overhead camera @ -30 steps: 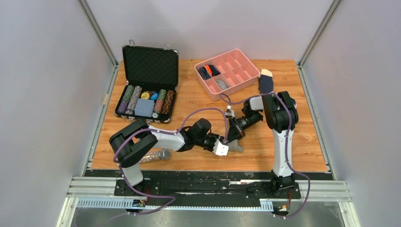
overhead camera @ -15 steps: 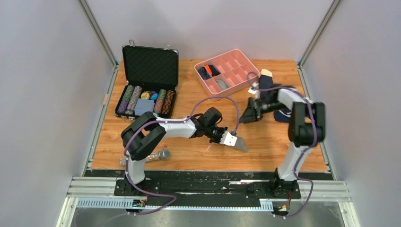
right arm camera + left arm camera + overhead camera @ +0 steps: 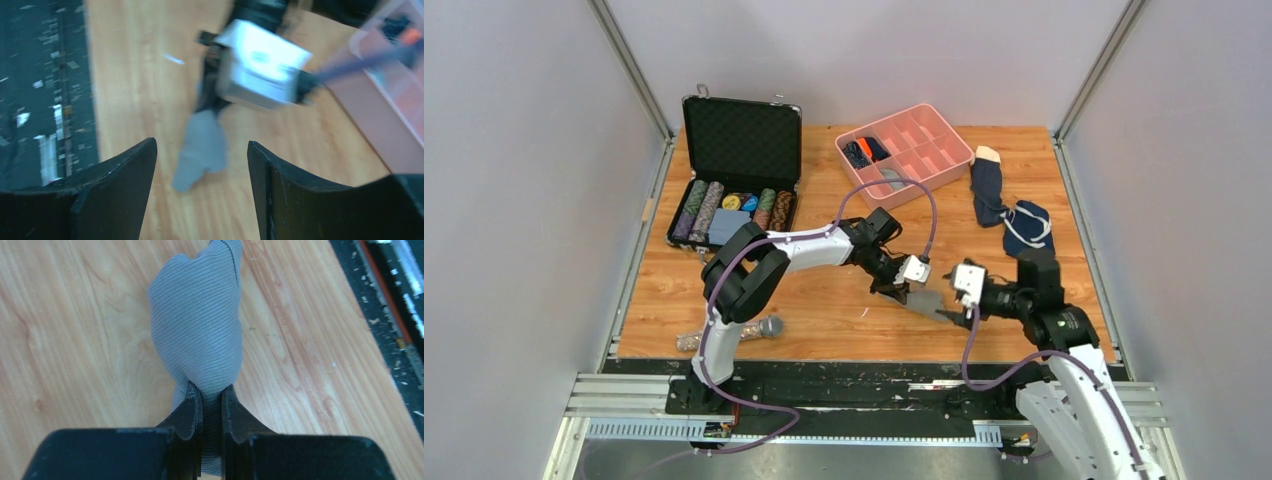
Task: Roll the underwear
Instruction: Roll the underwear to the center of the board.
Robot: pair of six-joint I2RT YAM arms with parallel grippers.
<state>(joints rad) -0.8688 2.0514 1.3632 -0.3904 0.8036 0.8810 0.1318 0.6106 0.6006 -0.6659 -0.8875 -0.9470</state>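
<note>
Underwear clamped in left tool, bunched

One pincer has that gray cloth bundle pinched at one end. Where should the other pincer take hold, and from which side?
Grip the free end of the soft gray ribbed cloth underwear, opposite the left pincer, which is shut on the other end. The bundle narrows to a tip there, and the open right pincer faces it, so coming straight in along its length looks best.

place: robot lab cell | cues: grey enclosure walls, aluminium rail, wooden table
</note>
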